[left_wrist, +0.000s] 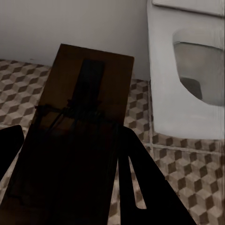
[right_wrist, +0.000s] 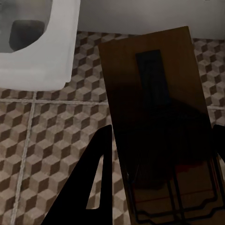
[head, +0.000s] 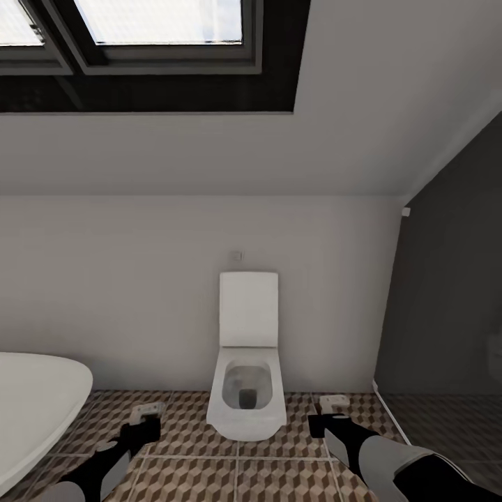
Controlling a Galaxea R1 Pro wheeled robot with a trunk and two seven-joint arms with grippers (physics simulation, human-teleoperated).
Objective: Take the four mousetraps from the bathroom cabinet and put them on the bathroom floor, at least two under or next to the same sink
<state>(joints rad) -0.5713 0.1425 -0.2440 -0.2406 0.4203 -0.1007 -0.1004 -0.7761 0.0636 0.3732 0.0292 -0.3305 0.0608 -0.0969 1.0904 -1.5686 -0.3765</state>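
Observation:
My left gripper (head: pixel 145 420) is shut on a mousetrap (head: pixel 147 411), a flat brown wooden board with a dark piece on top, held above the bathroom floor (head: pixel 188 481). In the left wrist view the mousetrap (left_wrist: pixel 82 117) lies between the dark fingers (left_wrist: pixel 140 183). To the right of the toilet, my right gripper (head: pixel 326 417) is shut on a second mousetrap (head: pixel 333 402). The right wrist view shows that brown mousetrap (right_wrist: pixel 154 108) clamped between the fingers (right_wrist: pixel 93 187), over the cube-pattern floor (right_wrist: pixel 42 140). The cabinet and the sink are out of view.
A white toilet (head: pixel 247 390) stands straight ahead against the pale wall, between my two arms. The white oval bathtub (head: pixel 31 411) curves in at the left. A dark wall (head: pixel 446 314) closes the right side. A dark-framed window (head: pixel 153 35) sits high above.

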